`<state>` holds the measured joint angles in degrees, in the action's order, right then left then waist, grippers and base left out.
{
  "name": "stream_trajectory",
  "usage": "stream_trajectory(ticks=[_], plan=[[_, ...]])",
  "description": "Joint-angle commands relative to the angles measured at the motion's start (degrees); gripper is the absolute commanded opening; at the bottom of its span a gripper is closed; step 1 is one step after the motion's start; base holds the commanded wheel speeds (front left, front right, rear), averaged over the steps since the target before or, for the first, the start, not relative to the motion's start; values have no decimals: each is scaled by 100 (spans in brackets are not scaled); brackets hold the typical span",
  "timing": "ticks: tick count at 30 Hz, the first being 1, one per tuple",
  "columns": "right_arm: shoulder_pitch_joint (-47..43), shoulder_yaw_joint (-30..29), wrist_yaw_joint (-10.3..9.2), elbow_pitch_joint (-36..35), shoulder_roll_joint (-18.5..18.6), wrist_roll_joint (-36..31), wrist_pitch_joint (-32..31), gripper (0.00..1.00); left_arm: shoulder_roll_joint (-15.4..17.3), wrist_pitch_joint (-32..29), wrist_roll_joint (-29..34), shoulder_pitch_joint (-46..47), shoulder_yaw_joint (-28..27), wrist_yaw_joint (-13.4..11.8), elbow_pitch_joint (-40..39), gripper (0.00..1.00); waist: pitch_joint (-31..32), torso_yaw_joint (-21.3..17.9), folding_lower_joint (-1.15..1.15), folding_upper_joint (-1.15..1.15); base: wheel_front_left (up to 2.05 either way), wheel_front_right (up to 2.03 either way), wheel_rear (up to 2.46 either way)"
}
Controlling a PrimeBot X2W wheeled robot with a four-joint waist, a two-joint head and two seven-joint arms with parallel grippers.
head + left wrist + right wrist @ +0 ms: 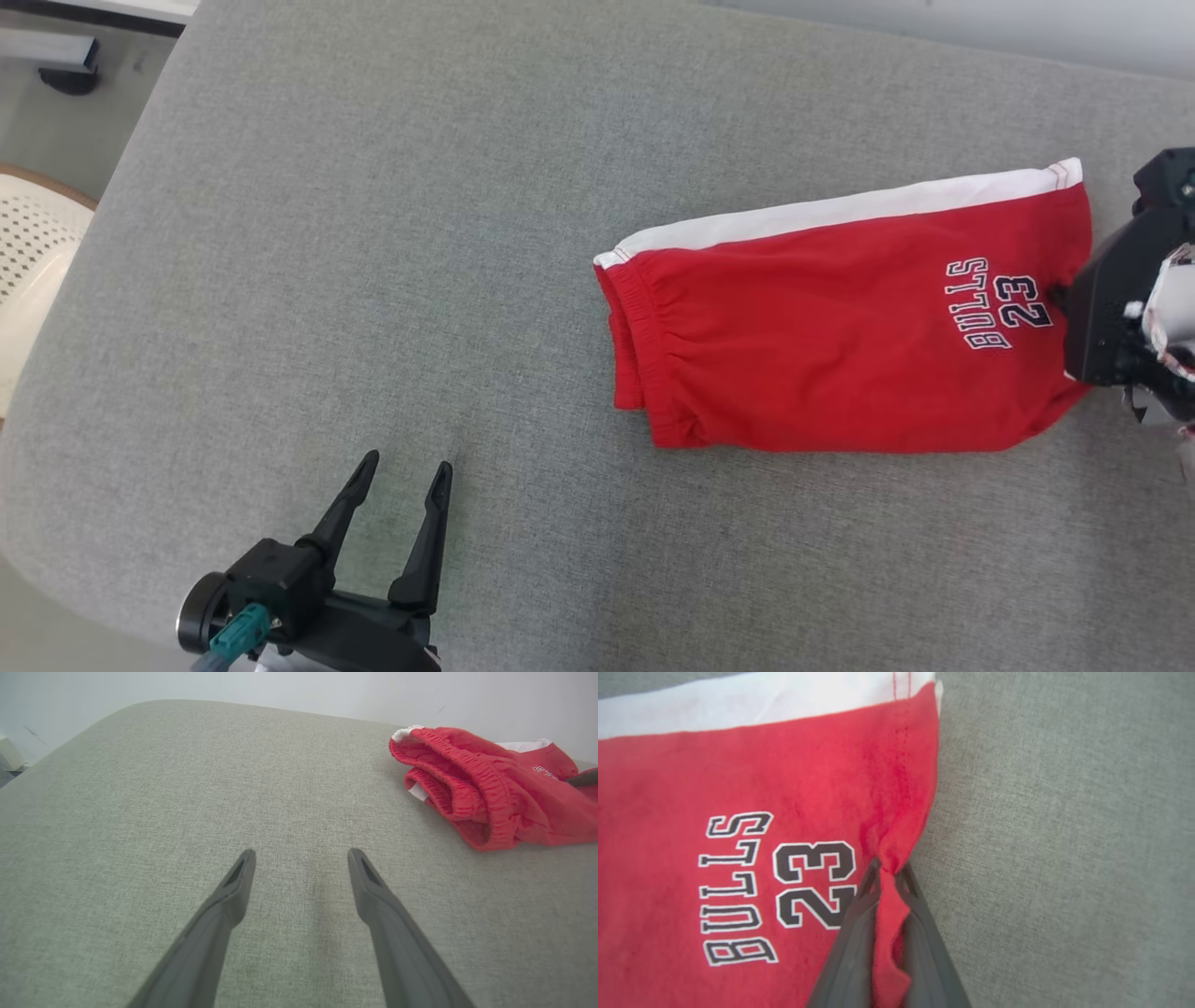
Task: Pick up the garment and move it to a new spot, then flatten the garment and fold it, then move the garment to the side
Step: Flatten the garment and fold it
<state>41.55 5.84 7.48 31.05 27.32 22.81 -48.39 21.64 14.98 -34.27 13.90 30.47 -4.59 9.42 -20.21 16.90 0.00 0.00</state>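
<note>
The right hand (pixel 887 873) pinches the hem of the red garment (pixel 822 327), whose cloth spreads beyond its fingertips. The left hand (pixel 408 460) gapes wide, well apart. The grasp seems made for moving it; next, slide it a little to the right, then let go.

Surface (pixel 373 233): we see grey woven fabric.
Wall (pixel 280 686): pale, far side.
Chair (pixel 28 243): white, perforated, our left.

- Red shorts (pixel 840 327) with a white side stripe and "BULLS 23" print are lying flat on the right of the grey cushion (pixel 373 233).
- The left gripper (pixel 407 460) is hanging at lower left, fingers spread apart, well away from the shorts.
- The right gripper (pixel 1106 308) is meeting the shorts' right edge, its fingertips hidden.
</note>
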Motion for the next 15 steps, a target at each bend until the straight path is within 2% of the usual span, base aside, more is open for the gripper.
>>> stream_trajectory(ticks=[1, 15], plan=[[-297, -26, -1, 66, 42, -102, 7, 0, -4, -11, -15, -29, -8, 2, 20, 100, 69, -65, 0, 0, 0, 0, 0], [-886, -659, 0, -591, 146, -580, 549, 0, 60, -124, -83, -175, 65, -49, 43, 100, 556, -316, 0, 0, 0, 0, 0]])
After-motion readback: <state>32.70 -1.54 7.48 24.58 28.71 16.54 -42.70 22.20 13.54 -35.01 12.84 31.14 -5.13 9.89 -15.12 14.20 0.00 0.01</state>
